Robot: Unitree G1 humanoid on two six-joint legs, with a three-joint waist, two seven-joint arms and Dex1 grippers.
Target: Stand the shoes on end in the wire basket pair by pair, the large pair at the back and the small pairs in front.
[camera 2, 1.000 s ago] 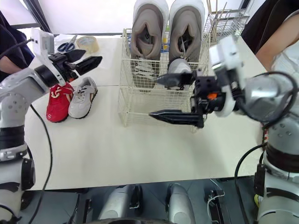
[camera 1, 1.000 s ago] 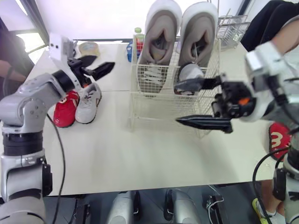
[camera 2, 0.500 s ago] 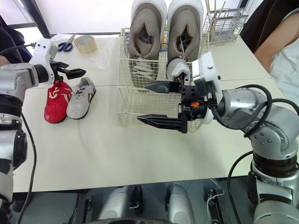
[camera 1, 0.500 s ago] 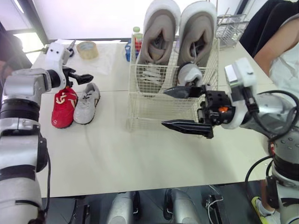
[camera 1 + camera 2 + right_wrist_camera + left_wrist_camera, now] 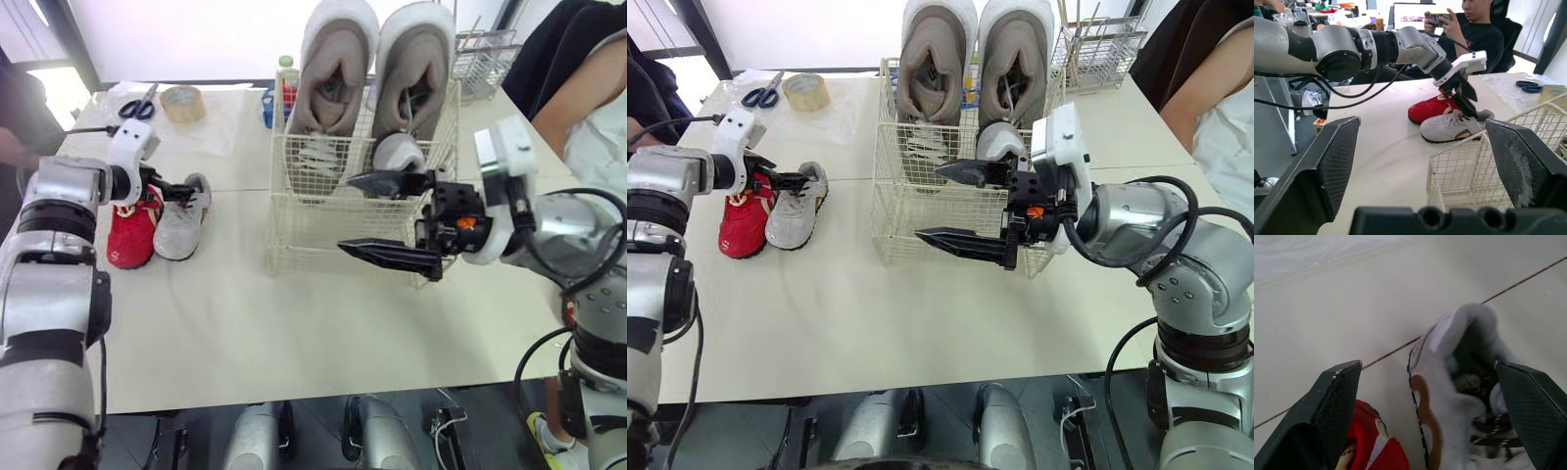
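Note:
A large grey pair (image 5: pixel 333 69) stands on end at the back of the white wire basket (image 5: pixel 323 220). One small grey-white shoe (image 5: pixel 397 155) stands in the basket's front right. On the table to the left lie a small red shoe (image 5: pixel 132 225) and a small white shoe (image 5: pixel 181 220), side by side. My left gripper (image 5: pixel 176 188) is open and low over the white shoe (image 5: pixel 1449 396), with one finger on each side of its heel end. Open and holding nothing, my right gripper (image 5: pixel 351 213) hovers in front of the basket.
A tape roll (image 5: pixel 181 101), scissors (image 5: pixel 132 101) and a bottle (image 5: pixel 289 73) lie at the back of the table. A second wire rack (image 5: pixel 487 59) stands at the back right. A person (image 5: pixel 588 88) is at the right edge, and another sits beyond the left side (image 5: pixel 1474 24).
My left gripper has come down from above the table to the heel of the white shoe. My right gripper has barely moved in front of the basket and stays open.

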